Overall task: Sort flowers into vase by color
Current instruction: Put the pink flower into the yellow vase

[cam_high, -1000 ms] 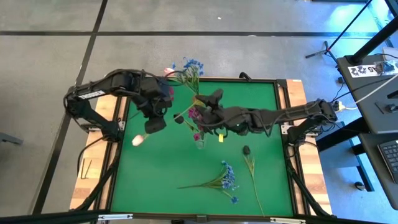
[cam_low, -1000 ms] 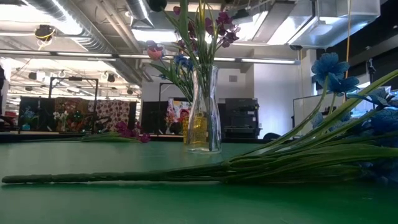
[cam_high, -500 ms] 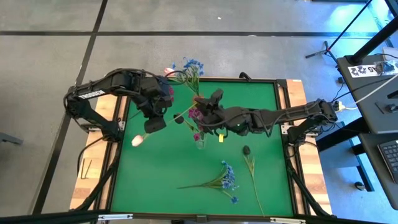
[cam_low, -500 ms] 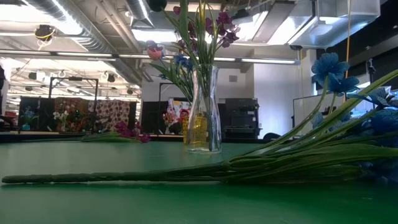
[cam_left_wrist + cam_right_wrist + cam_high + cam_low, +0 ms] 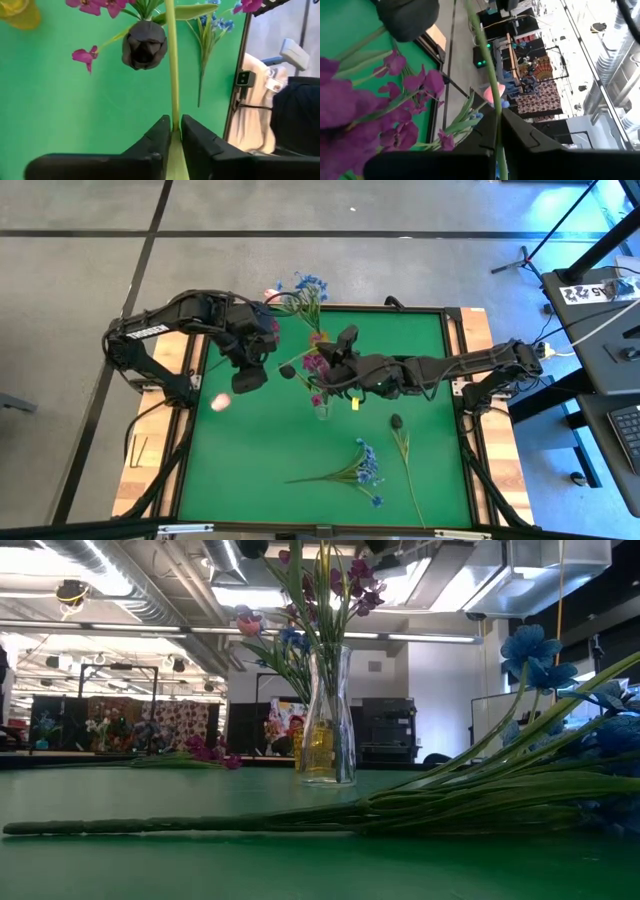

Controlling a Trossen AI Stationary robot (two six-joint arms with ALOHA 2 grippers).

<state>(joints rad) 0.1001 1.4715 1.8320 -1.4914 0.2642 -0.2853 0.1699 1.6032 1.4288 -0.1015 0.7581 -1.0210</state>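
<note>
Above the vase (image 5: 321, 410), the right gripper (image 5: 322, 346) had clamped shut on the pale pink tulip's stem (image 5: 173, 65) since a second earlier, while the left gripper (image 5: 250, 378) (fingers barely parted) kept the same stem between them. Blue sprays (image 5: 362, 467) and a dark bud (image 5: 396, 421) lay on the green table (image 5: 260, 450); workshop clutter filled the room behind.

We see a matt green felt-like mat (image 5: 260, 460) over the tabletop, w/ bare wood strips (image 5: 135, 480) at its sides. The vase (image 5: 327, 720) is clear glossy glass. Flower stems (image 5: 172, 60) look like smooth plastic; magenta petals (image 5: 350, 105) look cloth-like. Pincer fingers (image 5: 150, 145) are matt black plastic. Floor (image 5: 80, 280) is dull grey concrete.
</note>
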